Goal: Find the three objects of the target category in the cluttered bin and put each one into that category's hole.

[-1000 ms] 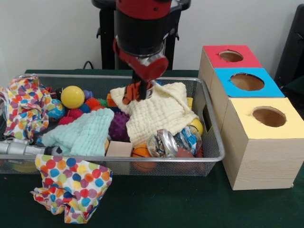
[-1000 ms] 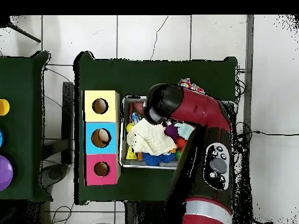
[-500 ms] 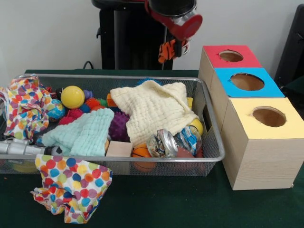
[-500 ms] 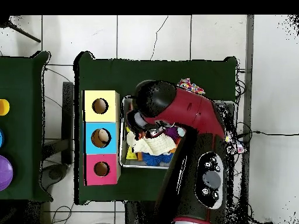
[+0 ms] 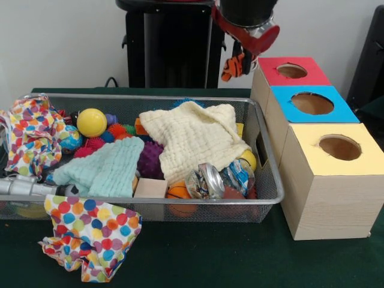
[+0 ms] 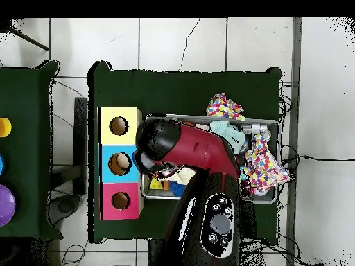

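Note:
My gripper (image 5: 240, 65) hangs high above the bin's right end, shut on an orange-and-black striped tiger toy (image 5: 233, 66) that dangles just left of the red-topped box (image 5: 292, 72). The blue-topped box (image 5: 312, 104) and yellow-topped box (image 5: 339, 147) follow toward the front, each with a round hole. In the overhead view the arm's head (image 6: 158, 142) covers the gripper and toy, next to the boxes (image 6: 119, 163). The wire bin (image 5: 267, 157) holds a cream cloth (image 5: 195, 139), a mint cloth (image 5: 108, 167), balls and spiky toys.
A polka-dot cloth (image 5: 90, 237) hangs over the bin's front left rim and another (image 5: 30, 135) lies over its left end. A yellow ball (image 5: 91, 122), a wooden block (image 5: 150, 188), a small basketball (image 5: 179, 192) and crushed cans (image 5: 207, 180) lie in the bin.
The gripper lifted the tiger toy out of the bin, then carried it up and to the right, from above the cream cloth toward the red-topped box.

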Tool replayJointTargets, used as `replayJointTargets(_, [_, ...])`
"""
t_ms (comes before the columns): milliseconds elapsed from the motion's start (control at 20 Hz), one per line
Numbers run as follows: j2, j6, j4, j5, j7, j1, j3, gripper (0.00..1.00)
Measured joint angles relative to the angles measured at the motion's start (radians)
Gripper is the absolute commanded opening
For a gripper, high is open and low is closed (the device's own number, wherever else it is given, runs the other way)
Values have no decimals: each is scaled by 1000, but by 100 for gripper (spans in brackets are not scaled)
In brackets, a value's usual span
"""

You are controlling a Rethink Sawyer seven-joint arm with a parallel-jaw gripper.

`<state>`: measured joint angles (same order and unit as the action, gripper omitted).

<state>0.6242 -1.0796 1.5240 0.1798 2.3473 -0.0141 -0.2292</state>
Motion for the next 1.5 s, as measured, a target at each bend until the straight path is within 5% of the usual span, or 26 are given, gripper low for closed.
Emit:
replayJointTargets(450, [-55, 215, 141, 53, 2, 58, -3, 0])
replayJointTargets(800, [-65, 181, 183, 92, 38, 141, -44, 0])
replayJointTargets(1500, [-40, 42, 185, 162, 303, 314, -149, 0])
